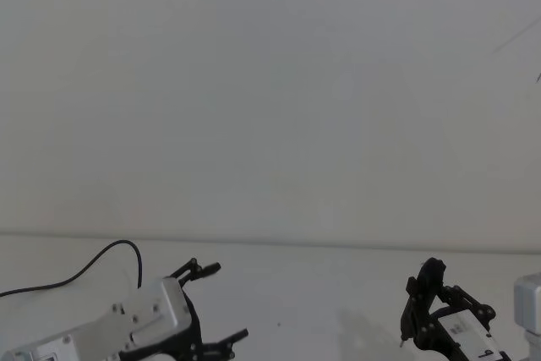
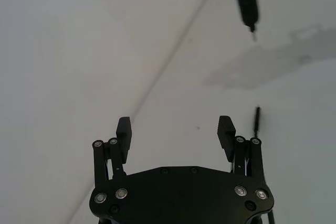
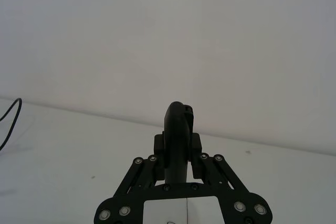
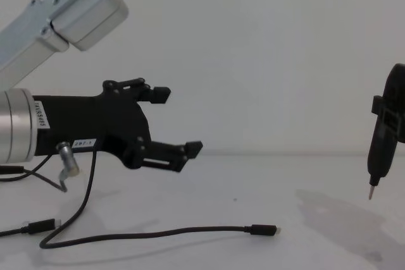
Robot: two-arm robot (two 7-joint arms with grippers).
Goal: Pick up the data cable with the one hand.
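White table (image 4: pixel 209 184), plain wall (image 4: pixel 266 42) behind; data cable (image 4: pixel 164 230) lies flat.

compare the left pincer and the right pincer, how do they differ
The left pincer is open and empty; the right pincer is shut on a slim black pointed tool. The left pincer hangs close to the data cable; the right pincer is on the far side, holding its tool tip-down above the table. Both are black two-finger pincers, raised off the table.
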